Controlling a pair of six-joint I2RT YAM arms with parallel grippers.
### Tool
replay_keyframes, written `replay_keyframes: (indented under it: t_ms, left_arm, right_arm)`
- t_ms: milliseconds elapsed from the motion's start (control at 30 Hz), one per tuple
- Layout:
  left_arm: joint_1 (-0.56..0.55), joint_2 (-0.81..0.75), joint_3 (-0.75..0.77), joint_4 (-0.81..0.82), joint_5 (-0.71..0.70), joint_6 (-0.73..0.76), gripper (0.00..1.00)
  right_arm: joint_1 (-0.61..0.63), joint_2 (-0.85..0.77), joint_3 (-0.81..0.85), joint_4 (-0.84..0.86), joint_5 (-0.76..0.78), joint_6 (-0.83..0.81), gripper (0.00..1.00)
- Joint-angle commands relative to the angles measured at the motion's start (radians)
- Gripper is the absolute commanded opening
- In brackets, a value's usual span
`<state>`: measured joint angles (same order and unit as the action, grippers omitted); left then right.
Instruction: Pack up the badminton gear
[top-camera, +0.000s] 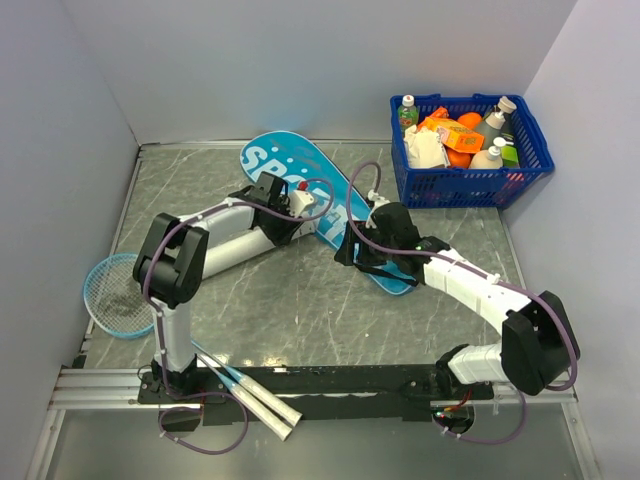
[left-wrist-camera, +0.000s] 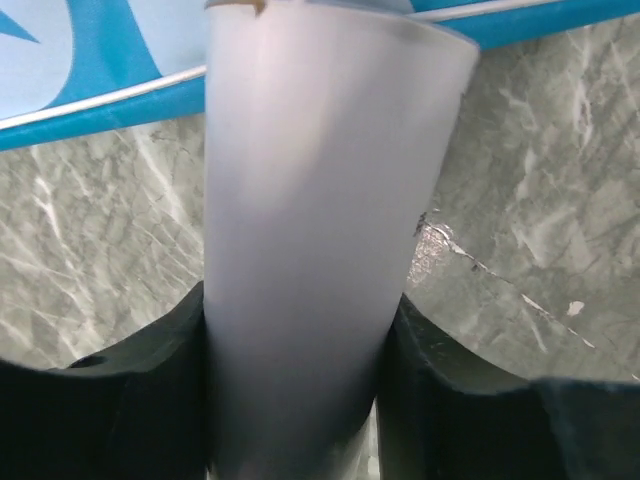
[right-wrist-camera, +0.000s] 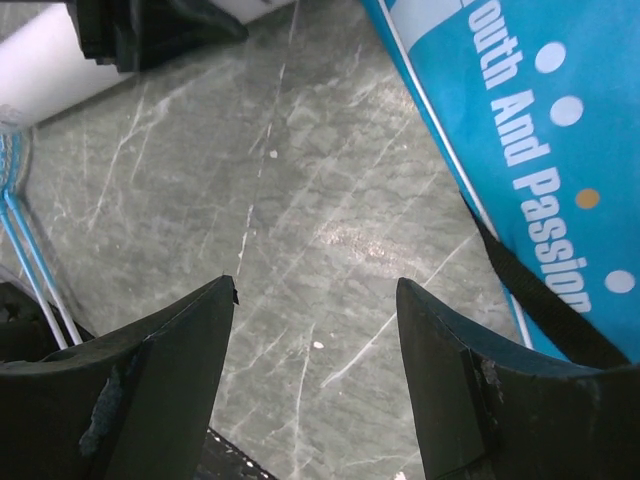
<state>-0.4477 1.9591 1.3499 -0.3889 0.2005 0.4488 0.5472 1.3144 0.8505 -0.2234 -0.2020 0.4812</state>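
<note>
Closest to me, by the arm bases, two rackets (top-camera: 262, 405) lie side by side on the worktop (top-camera: 270, 300). Their handles are near and their heads are off to the left. Further in, the right tool (right-wrist-camera: 315, 290) hangs over the worktop just beside the bag (top-camera: 300, 165), its fingers apart with nothing between them. The left tool (left-wrist-camera: 300, 320) is clamped on the white tube (left-wrist-camera: 320, 180), right at the bag's edge. The bag lies flat across the middle. In the far right corner sits a blue basket (top-camera: 465, 185) full of bottles and packets.
</note>
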Motion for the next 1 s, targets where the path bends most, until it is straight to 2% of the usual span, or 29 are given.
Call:
replay_keyframes:
  t_ms: [0, 267, 433, 700, 833, 967]
  left_arm:
    - [-0.034, -0.091, -0.015, 0.047, -0.055, -0.021, 0.01]
    - [-0.154, -0.236, -0.043, 0.055, -0.186, -0.015, 0.01]
    - [-0.27, -0.357, -0.054, 0.044, -0.197, -0.025, 0.01]
    - [-0.456, -0.542, -0.198, 0.145, -0.191, -0.176, 0.01]
    - [-0.523, -0.594, -0.271, 0.177, -0.175, -0.254, 0.01]
    - [-0.571, -0.67, -0.345, 0.217, -0.176, -0.344, 0.01]
  right_arm:
    - [0.008, -0.043, -0.014, 0.027, -0.01, 0.005, 0.73]
    - [0.008, -0.165, -0.028, -0.04, 0.018, 0.002, 0.73]
    - [0.008, -0.302, -0.005, -0.138, 0.038, -0.03, 0.73]
    - [0.01, -0.564, 0.094, -0.434, -0.023, -0.131, 0.72]
    - [0.008, -0.61, 0.209, -0.551, -0.123, -0.179, 0.7]
    - [0.008, -0.65, 0.259, -0.613, -0.151, -0.187, 0.69]
